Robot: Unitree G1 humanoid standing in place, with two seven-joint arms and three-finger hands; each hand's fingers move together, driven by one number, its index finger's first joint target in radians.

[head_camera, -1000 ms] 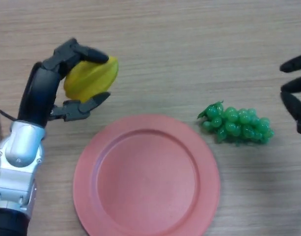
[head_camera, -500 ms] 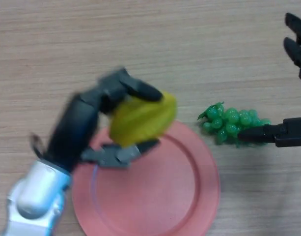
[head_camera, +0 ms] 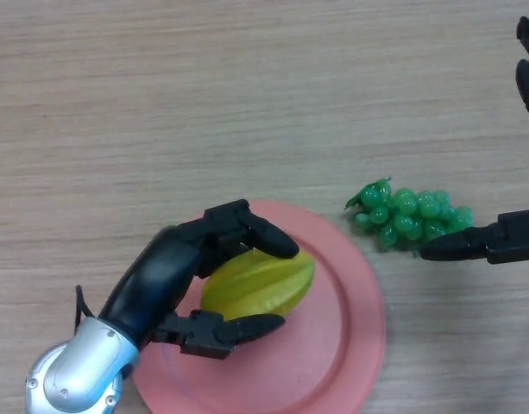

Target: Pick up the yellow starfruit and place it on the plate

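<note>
- Starfruit [head_camera: 260, 283] sits over the far half of the pink plate [head_camera: 350, 345], clasped in the left hand [head_camera: 182, 263]; whether it touches the plate cannot be told.
- The left hand's fingers curl over the fruit's top and the thumb hooks under its near side.
- Green grapes [head_camera: 408, 216] lie on the table [head_camera: 247, 103] just right of the plate.
- The right hand [head_camera: 497, 241] shows at the right edge, fingers spread and straight, one tip just beside the grapes, holding nothing.
</note>
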